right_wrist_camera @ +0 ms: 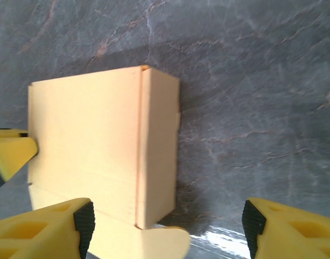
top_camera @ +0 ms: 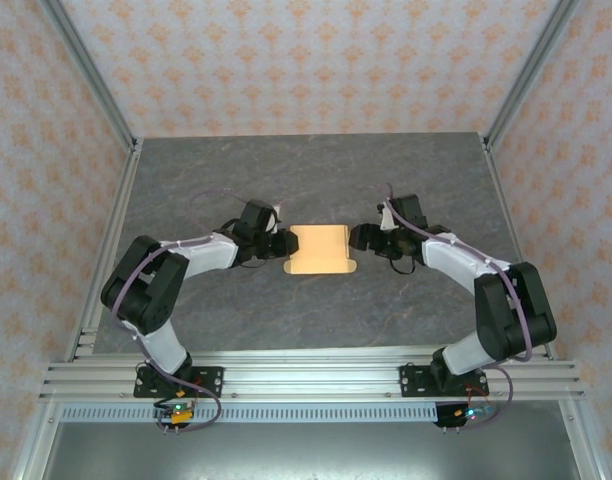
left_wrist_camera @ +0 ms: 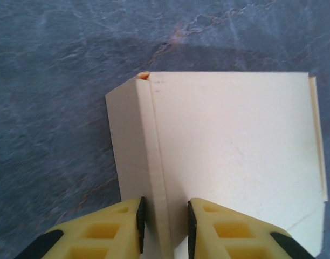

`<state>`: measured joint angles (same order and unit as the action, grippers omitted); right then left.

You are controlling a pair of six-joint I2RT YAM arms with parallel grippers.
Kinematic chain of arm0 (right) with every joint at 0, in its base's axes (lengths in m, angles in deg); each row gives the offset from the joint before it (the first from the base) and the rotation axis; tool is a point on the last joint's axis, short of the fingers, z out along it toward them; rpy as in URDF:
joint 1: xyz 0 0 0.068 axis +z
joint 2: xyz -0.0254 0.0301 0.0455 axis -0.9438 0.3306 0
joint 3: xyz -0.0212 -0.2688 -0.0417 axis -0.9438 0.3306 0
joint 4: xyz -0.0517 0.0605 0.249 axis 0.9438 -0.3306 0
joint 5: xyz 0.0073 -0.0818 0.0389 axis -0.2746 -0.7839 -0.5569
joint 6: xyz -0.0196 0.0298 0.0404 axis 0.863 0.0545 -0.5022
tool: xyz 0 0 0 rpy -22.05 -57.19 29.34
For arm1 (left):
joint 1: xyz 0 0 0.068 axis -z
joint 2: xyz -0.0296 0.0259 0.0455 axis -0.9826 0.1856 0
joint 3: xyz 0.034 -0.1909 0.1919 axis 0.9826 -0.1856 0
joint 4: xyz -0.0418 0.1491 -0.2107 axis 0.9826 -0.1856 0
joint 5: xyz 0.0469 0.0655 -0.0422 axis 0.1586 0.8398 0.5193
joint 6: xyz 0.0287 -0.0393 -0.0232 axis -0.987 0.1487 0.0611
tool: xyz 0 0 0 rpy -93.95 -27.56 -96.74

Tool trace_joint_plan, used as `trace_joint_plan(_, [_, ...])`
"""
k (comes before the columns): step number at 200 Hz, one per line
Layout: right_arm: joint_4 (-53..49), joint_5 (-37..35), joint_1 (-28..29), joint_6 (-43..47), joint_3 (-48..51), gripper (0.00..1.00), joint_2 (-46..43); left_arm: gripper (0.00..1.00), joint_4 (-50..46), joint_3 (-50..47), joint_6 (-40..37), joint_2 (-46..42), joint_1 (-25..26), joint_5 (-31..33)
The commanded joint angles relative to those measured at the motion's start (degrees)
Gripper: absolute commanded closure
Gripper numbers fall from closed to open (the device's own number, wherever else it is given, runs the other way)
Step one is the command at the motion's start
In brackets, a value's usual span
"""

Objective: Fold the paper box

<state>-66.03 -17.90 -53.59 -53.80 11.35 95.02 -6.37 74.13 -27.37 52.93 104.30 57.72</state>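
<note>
The left jaws stand narrow, one on each side of the raised crease along the left end of the box (top_camera: 321, 250); their black pads (left_wrist_camera: 139, 215) sit just beside that ridge, but I cannot tell whether they already pinch the card or stand a hair off it. Straddling the crease this way looks meant to squeeze the end flap and sharpen the fold, since the flap already runs down from the main panel as a side wall with a small tab showing at its far corner. The right jaws are wide apart and hold nothing: one finger (right_wrist_camera: 84, 218) hangs over the main panel, the other over bare table (top_camera: 286, 170) past the box, so the right end flap lies between them. That flap is bent along its own crease, and the wide stance reads as a line-up for taking it, or for steadying the box while the other side is worked. Outward from there, the left arm (top_camera: 201, 255) and right arm (top_camera: 446, 255) reach in from opposite sides at about the same level, meeting the box end to end, which would keep the light card from sliding. The box rests near the middle of the table, well clear of all edges, its broad panel flat as a lid over the side walls and only the front flap still out, so I judge the folding to be at a late stage
</note>
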Motion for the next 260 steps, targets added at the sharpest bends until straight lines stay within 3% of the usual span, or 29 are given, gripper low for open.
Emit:
trace_joint_plan(1, [8.6,10.3,-0.7,-7.8,1.1,0.25,3.4,0.76,1.4,-3.8,2.2,4.5,-1.4,-5.5])
trace_joint_plan(33, [13.0,13.7,-0.8,-11.7,2.0,0.21,7.0,0.80,11.2,-8.6,5.4,5.0,-4.5,-10.0])
trace_joint_plan(74, [13.5,15.2,-0.9,-12.6,1.5,0.21,8.9,0.84,16.7,-11.2,8.0,6.4,-7.4,-12.6])
trace_joint_plan(123, [20.6,19.4,-0.9,-17.6,2.2,0.21,10.7,0.85,15.7,-10.2,8.6,7.6,-7.8,-12.6])
trace_joint_plan(165, [35.9,19.6,-0.9,-30.3,6.0,0.29,11.2,0.84,15.1,-10.1,8.5,7.3,-7.8,-12.5])
trace_joint_plan(202, [42.5,22.1,0.3,-41.1,5.5,0.32,15.8,0.82,15.6,-10.0,8.5,7.3,-7.8,-13.0])
trace_joint_plan(228, [48.4,20.7,1.0,-46.6,7.1,0.41,17.9,0.81,15.4,-9.8,8.3,7.0,-7.8,-13.1])
trace_joint_plan(260, [52.0,19.5,1.0,-51.4,8.2,0.48,17.5,0.71,14.9,-10.2,7.2,3.6,-7.8,-12.0])
